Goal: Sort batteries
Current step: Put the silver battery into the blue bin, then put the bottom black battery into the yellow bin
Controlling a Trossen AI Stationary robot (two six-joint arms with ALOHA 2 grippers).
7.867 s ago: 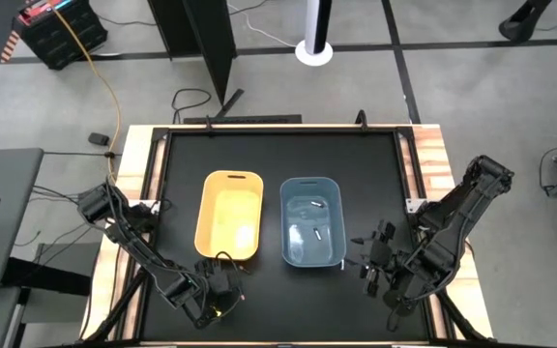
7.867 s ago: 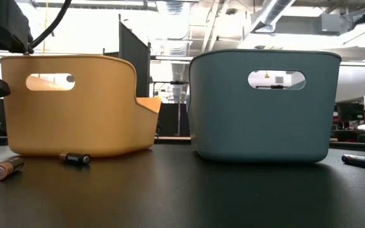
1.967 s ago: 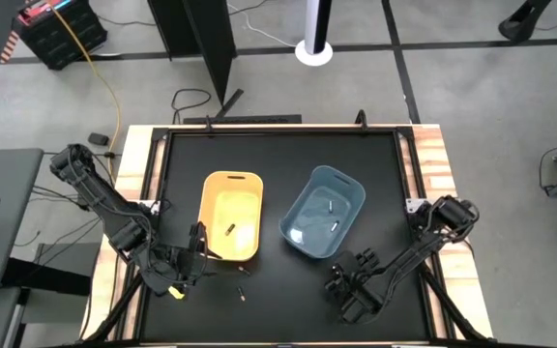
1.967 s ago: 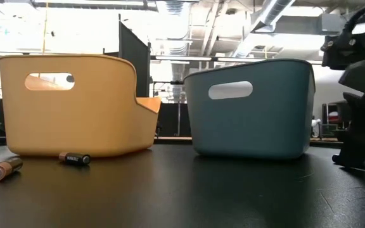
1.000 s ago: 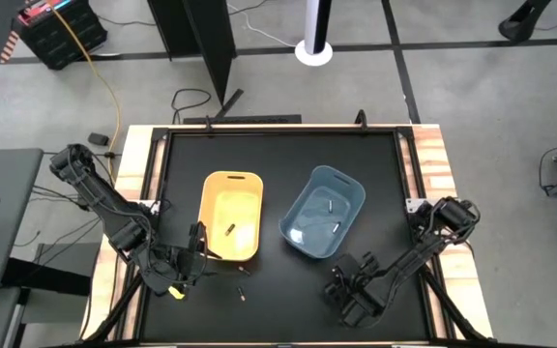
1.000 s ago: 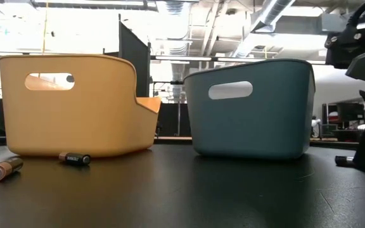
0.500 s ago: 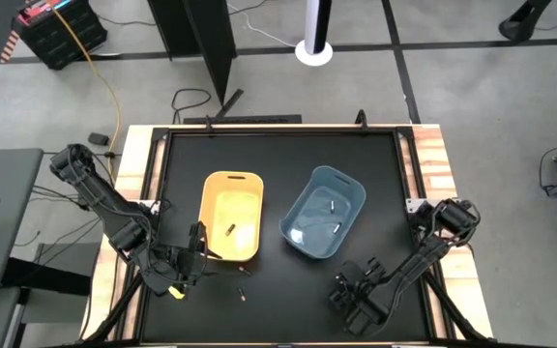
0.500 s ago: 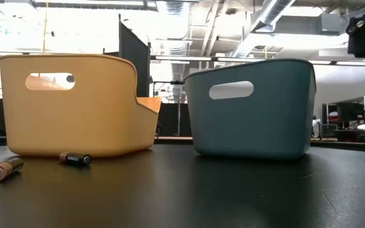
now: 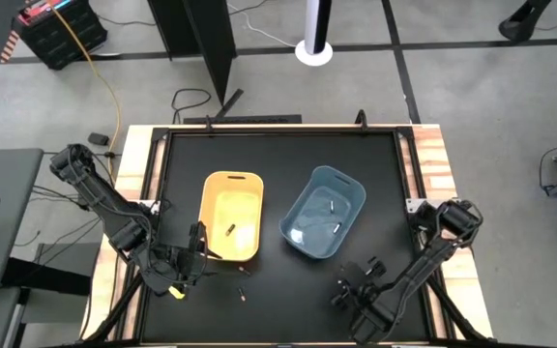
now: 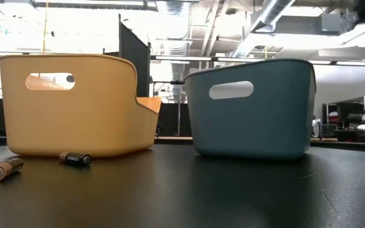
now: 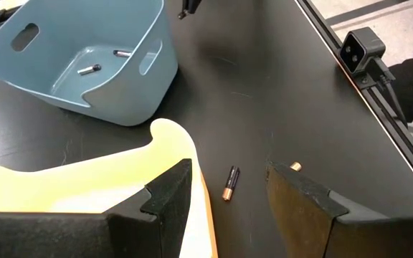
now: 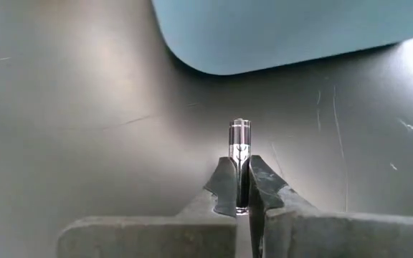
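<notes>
My right gripper [image 12: 239,166] is near the table's front edge, right of centre [image 9: 348,290], shut on a dark battery [image 12: 240,143]. It faces the blue bin [image 9: 323,213], which holds two batteries [image 11: 88,69]. My left gripper [image 11: 228,193] stands open by the near left corner of the yellow bin [image 9: 230,215]. That bin holds one battery [image 9: 228,230]. Two more batteries lie on the table in front of the yellow bin, one dark with a copper end [image 11: 229,183], one copper [image 10: 4,169]. My right gripper pinches the dark battery between its two fingertips, which close on the battery's rear half [image 12: 241,179]. The fingers lie along the battery. Its silvery front end [image 12: 240,127] sticks out past the fingertips toward the blue bin.
The blue bin stands turned at an angle, right of the yellow one. A small camera [image 11: 357,47] is mounted on the table's near edge. Bare black tabletop [image 10: 189,190] lies in front of both bins.
My right gripper has drawn back toward the table's near right corner, staying shut on the dark battery. Both have passed out of the low view at its right side. The left arm and the bins have kept still.
</notes>
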